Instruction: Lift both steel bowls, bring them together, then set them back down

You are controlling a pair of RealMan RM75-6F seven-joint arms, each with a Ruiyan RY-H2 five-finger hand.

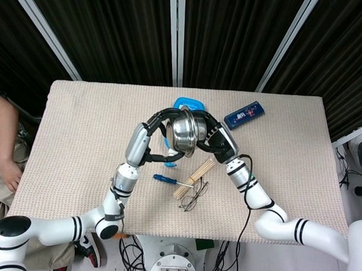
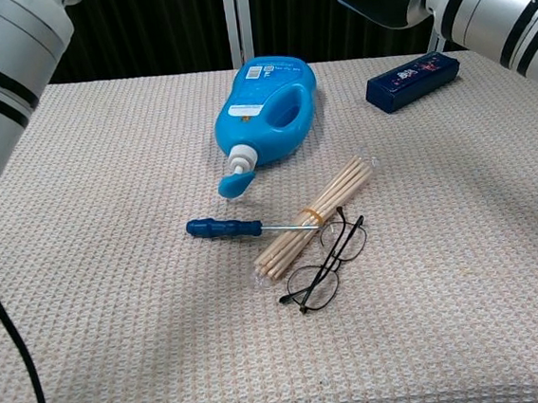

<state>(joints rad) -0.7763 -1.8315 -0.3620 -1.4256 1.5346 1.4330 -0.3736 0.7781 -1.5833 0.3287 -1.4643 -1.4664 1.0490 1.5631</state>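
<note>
Two steel bowls are held in the air above the middle of the table, pressed close together. The left bowl (image 1: pixel 181 135) shows its rounded shiny outside. The rim and part of the shiny side of the right bowl (image 1: pixel 196 126) show against it. My left hand (image 1: pixel 160 123) grips the left bowl from its left side. My right hand (image 1: pixel 210 136) grips the right bowl from the right. The chest view shows my two forearms at the top corners, with part of my right hand but no bowls.
Under the bowls lies a blue detergent bottle (image 2: pixel 265 107) on its side. In front of it are a blue-handled screwdriver (image 2: pixel 222 228), a bundle of wooden sticks (image 2: pixel 313 216) and wire glasses (image 2: pixel 328 267). A dark blue box (image 2: pixel 412 80) lies far right. A person's arm (image 1: pixel 3 142) is at the left edge.
</note>
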